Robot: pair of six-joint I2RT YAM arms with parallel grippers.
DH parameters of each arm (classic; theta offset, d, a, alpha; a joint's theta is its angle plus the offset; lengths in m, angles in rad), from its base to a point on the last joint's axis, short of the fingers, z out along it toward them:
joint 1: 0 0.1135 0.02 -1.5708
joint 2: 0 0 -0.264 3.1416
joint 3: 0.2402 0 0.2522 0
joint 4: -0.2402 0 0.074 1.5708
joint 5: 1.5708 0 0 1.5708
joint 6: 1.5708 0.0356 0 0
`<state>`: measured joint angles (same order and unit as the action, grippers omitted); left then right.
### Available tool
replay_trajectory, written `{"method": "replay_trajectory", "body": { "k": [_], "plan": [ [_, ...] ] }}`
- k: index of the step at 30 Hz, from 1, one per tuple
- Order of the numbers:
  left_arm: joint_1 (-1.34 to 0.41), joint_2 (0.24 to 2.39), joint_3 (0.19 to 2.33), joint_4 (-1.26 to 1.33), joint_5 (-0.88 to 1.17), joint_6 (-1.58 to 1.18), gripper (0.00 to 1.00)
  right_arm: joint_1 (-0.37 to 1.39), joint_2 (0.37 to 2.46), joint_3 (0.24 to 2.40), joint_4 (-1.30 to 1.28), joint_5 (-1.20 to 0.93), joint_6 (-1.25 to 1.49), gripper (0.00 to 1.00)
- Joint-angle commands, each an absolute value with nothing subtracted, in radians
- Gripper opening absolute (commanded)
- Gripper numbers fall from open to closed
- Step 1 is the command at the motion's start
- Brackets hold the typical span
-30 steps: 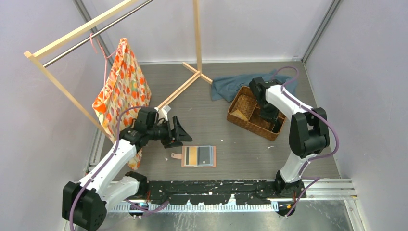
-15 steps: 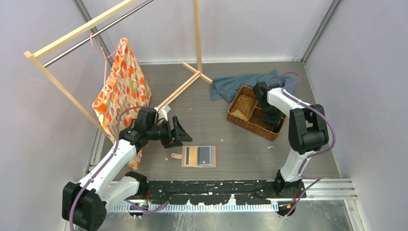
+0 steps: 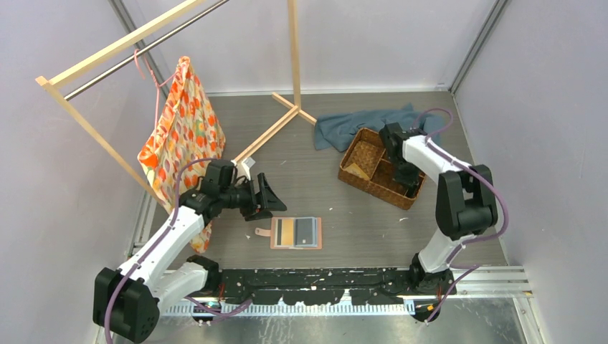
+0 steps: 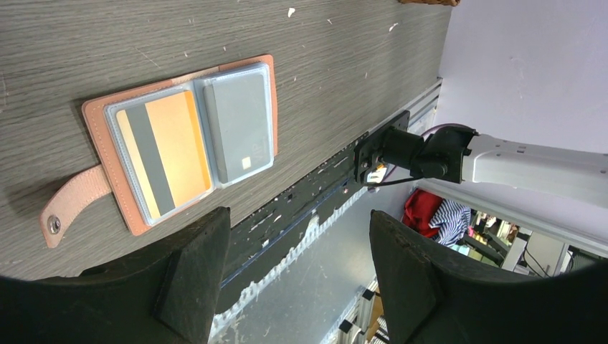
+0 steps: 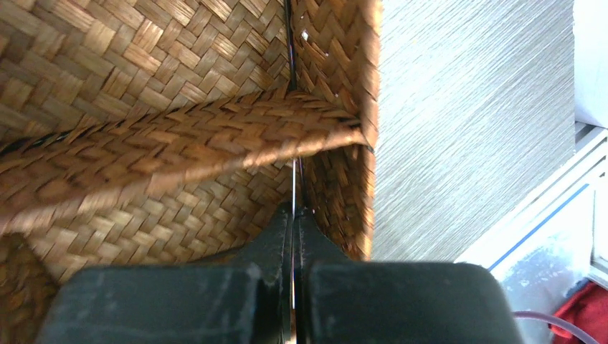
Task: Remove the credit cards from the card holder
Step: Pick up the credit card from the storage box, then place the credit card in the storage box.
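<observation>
Lilac walls [image 3: 373,43], grey table [image 3: 358,215], wooden rack [image 3: 294,50]

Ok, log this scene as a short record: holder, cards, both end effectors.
card holder: open flat on the table, snap tab out
credit cards: tan-gold and grey ones showing, sitting in the slots
left end effector: open, apart from the holder
right end effector: fingers together, down inside the woven basket

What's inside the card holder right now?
Two cards show in the open card holder: a tan-gold card with a dark stripe on the tab side, a grey card beside it. Anything stacked beneath them is covered.
</observation>
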<state>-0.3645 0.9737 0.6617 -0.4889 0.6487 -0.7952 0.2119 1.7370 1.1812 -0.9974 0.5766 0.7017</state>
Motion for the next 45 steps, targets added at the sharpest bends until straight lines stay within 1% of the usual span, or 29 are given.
{"method": "replay_trajectory", "body": {
  "k": [1, 9, 14, 17, 20, 23, 25, 29, 31, 33, 35, 41, 45],
  "plan": [
    [-0.365, 0.982, 0.666, -0.462, 0.665, -0.785, 0.72, 0.209, 1.585, 1.167, -1.002, 0.552, 0.694, 0.01],
    [-0.365, 0.976, 0.66, -0.46, 0.667, -0.785, 0.72, 0.21, 1.46, 1.189, -1.028, 0.496, 0.657, 0.01],
    [-0.365, 0.971, 0.655, -0.457, 0.667, -0.788, 0.72, 0.219, 1.431, 1.187, -0.967, 0.471, 0.451, 0.01],
    [-0.365, 0.97, 0.651, -0.452, 0.669, -0.792, 0.72, 0.283, 1.379, 1.16, -0.9, 0.548, 0.385, 0.01],
    [-0.365, 0.965, 0.648, -0.446, 0.674, -0.799, 0.72, 0.393, 1.287, 1.09, -0.765, 0.638, 0.272, 0.01],
    [-0.365, 0.954, 0.643, -0.451, 0.675, -0.799, 0.72, 0.555, 1.194, 0.957, -0.597, 0.806, 0.071, 0.01],
    [-0.366, 0.948, 0.637, -0.447, 0.674, -0.804, 0.72, 0.63, 1.16, 0.874, -0.482, 0.94, -0.066, 0.0],
    [-0.365, 0.941, 0.622, -0.427, 0.685, -0.821, 0.72, 0.655, 1.207, 0.778, -0.332, 1.072, -0.262, 0.01],
    [-0.365, 0.933, 0.621, -0.427, 0.69, -0.824, 0.72, 0.655, 1.225, 0.713, -0.204, 1.106, -0.418, 0.01],
    [-0.366, 0.924, 0.62, -0.434, 0.689, -0.822, 0.72, 0.657, 1.231, 0.662, -0.083, 1.111, -0.514, 0.01],
    [-0.366, 0.916, 0.615, -0.432, 0.687, -0.825, 0.72, 0.659, 1.237, 0.654, -0.039, 1.091, -0.542, 0.01],
    [-0.366, 0.909, 0.606, -0.421, 0.689, -0.84, 0.72, 0.679, 1.252, 0.662, -0.081, 1.014, -0.547, 0.01],
    [-0.366, 0.902, 0.598, -0.416, 0.692, -0.842, 0.72, 0.69, 1.248, 0.643, -0.128, 0.954, -0.488, 0.01]
  ]
}}
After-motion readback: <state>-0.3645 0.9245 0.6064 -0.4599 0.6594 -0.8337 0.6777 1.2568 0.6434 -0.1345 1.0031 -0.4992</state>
